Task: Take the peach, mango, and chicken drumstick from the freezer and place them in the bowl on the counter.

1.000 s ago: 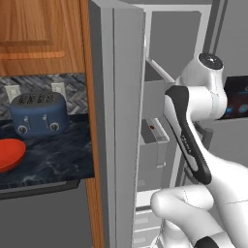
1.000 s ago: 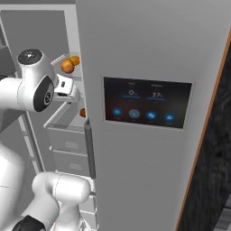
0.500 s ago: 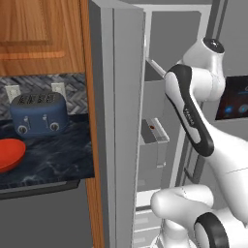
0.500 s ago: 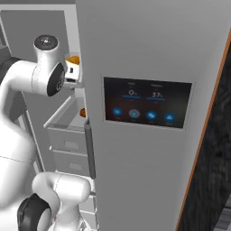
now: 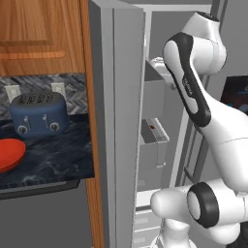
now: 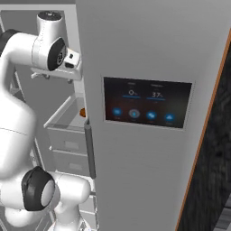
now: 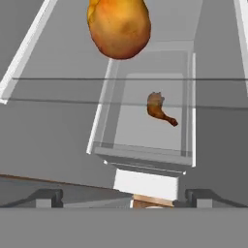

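In the hand view, the peach is sitting on a clear shelf at top center, while the chicken drumstick is lying in an open freezer drawer mid-frame. The gripper is spreading wide, holding nothing. The bowl is resting on the counter at the left base view's left edge.

The peach is cut off by the hand view's top edge; the bowl by the left base view's left edge.

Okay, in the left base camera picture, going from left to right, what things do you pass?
Red bowl on the counter → blue toaster → edge of the open freezer door → door bins inside it → white robot arm.
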